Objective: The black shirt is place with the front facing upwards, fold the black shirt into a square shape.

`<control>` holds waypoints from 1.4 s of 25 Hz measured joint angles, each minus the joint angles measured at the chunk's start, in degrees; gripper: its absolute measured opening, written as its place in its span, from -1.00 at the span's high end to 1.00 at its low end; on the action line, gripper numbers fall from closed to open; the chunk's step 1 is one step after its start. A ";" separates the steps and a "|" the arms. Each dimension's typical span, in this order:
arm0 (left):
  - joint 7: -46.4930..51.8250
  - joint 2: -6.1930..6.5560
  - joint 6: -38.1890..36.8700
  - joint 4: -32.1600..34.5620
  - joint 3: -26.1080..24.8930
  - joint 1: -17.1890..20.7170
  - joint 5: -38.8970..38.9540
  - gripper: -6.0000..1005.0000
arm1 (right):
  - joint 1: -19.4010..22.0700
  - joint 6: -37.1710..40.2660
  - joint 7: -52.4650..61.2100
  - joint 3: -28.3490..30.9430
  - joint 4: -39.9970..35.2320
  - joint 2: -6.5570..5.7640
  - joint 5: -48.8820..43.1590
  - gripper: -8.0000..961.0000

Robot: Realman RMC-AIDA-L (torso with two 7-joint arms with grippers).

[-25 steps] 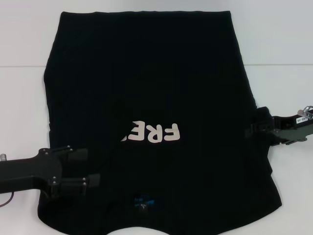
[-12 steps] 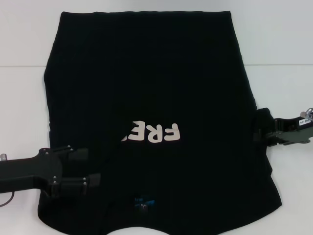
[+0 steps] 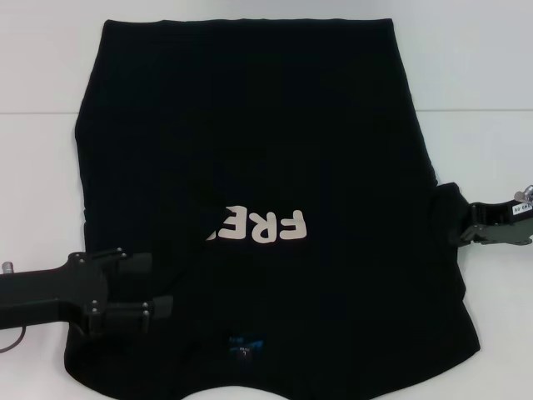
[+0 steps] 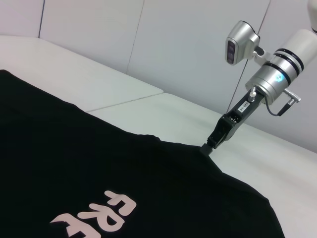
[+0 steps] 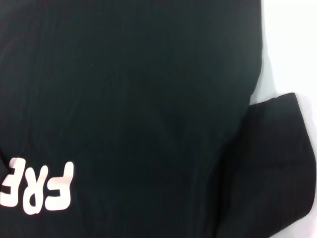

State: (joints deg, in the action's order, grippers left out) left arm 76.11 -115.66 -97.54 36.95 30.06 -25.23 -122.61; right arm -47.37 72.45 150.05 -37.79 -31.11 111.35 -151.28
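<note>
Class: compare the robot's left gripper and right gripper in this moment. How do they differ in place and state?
The left gripper lies over the black shirt near the collar side, open and holding nothing. The right gripper sits at the shirt's opposite edge, closing on the sleeve cloth. Only the right is low at shirt level; the left is raised above it.

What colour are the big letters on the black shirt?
Pale pinkish white, printed on the black shirt; the lettering shows best in the head view.
</note>
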 joint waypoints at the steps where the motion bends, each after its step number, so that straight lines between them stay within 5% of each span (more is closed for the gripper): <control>1: 0.00 0.00 0.02 -0.01 0.00 0.02 0.00 -0.75 | 0.00 0.01 0.00 0.00 -0.01 -0.02 0.00 0.56; 7: 0.00 0.00 0.12 -0.04 0.00 0.09 -0.02 -0.75 | 0.04 0.39 -0.08 0.00 -0.73 -0.22 0.00 0.95; 27: 0.10 0.00 0.33 -0.12 0.00 0.26 -0.55 -0.75 | 2.66 7.47 -0.87 0.11 -12.56 -1.32 0.47 0.95; 35: 0.66 0.00 0.18 -0.12 0.08 0.14 -0.62 -0.75 | -2.35 8.10 -2.05 -7.01 -12.76 0.29 0.17 0.95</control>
State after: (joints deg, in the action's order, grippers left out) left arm 76.77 -115.66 -97.36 36.82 30.14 -25.09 -123.23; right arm -49.72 80.55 148.00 -44.80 -43.88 111.64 -151.11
